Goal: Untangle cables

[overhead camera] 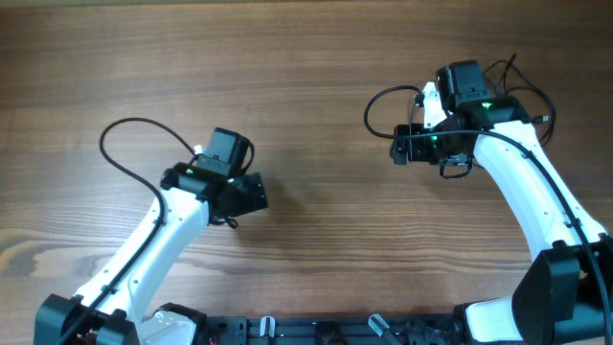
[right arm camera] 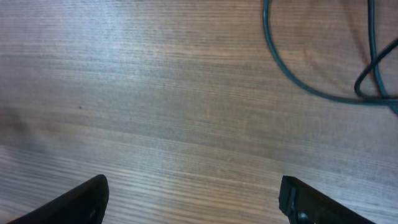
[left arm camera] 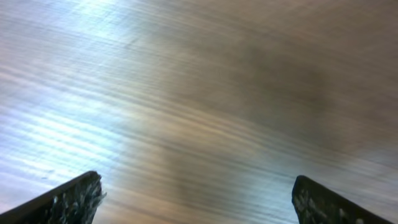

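Observation:
The cables (overhead camera: 542,102) are thin black cords lying in loose loops at the far right, behind my right arm, which hides part of them. My right gripper (overhead camera: 398,146) is open and empty over bare wood to their left; its jaws (right arm camera: 193,199) are wide apart. A dark cord (right arm camera: 292,74) curves across the top right of the right wrist view and crosses itself; I cannot tell whether it is a task cable or the arm's own lead. My left gripper (overhead camera: 253,194) is open and empty left of centre, far from the cables. Its jaws (left arm camera: 196,199) show only blurred wood between them.
The wooden table (overhead camera: 306,57) fills the views. A thicker black lead (overhead camera: 113,139) loops out from my left arm, and another (overhead camera: 370,113) loops out beside my right wrist. The arm bases (overhead camera: 316,331) line the near edge.

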### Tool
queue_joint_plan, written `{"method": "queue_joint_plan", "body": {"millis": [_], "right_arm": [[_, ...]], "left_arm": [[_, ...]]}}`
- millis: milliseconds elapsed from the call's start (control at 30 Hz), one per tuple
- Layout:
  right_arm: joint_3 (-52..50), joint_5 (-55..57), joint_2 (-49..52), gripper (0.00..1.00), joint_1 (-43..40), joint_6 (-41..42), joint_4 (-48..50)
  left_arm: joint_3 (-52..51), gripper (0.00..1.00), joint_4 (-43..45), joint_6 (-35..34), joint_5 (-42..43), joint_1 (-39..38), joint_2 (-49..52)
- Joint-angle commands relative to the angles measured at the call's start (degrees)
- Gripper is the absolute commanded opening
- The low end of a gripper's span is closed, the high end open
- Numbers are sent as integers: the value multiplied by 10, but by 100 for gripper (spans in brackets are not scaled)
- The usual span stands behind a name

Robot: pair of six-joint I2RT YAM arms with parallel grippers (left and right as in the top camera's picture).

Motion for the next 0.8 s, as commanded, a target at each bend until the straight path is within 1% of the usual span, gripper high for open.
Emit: {"method": "queue_joint_plan", "body": {"millis": [0, 33, 67, 167, 267, 333, 367, 433, 500, 600, 767], "right_arm": [[-17, 9, 3, 95, 0, 4, -15], [-31, 9, -5, 98, 0, -1, -9], [-56, 9, -22, 100, 0, -2, 5], [-152, -9, -103, 100, 0, -3, 77], [-250, -35, -223, 100, 0, -12, 167], [-307, -43, -313, 100, 0, -14, 216], [-335, -43, -367, 99, 0, -13, 233], [-376, -27, -474, 100, 0, 12, 244], [-392, -3, -576, 100, 0, 24, 242], [-392, -4, -620, 100, 0, 25, 242], [-392, -4, -602, 100, 0, 25, 242]], "left_arm": [[16, 100, -75, -20, -24, 41, -7], [15, 100, -85, -29, -24, 50, -8], [14, 100, -86, -33, -23, 60, -11], [-10, 100, -58, -32, -24, 64, -60], [-76, 100, -12, -30, -24, 64, -177], [-127, 100, 17, -25, -21, 64, -279], [-155, 100, 24, -26, -22, 64, -346], [-188, 100, 23, -28, -22, 64, -449], [-202, 100, 21, -28, -22, 64, -542], [-203, 100, 30, -28, -22, 64, -581], [-203, 100, 27, -28, -22, 64, -580]]}}
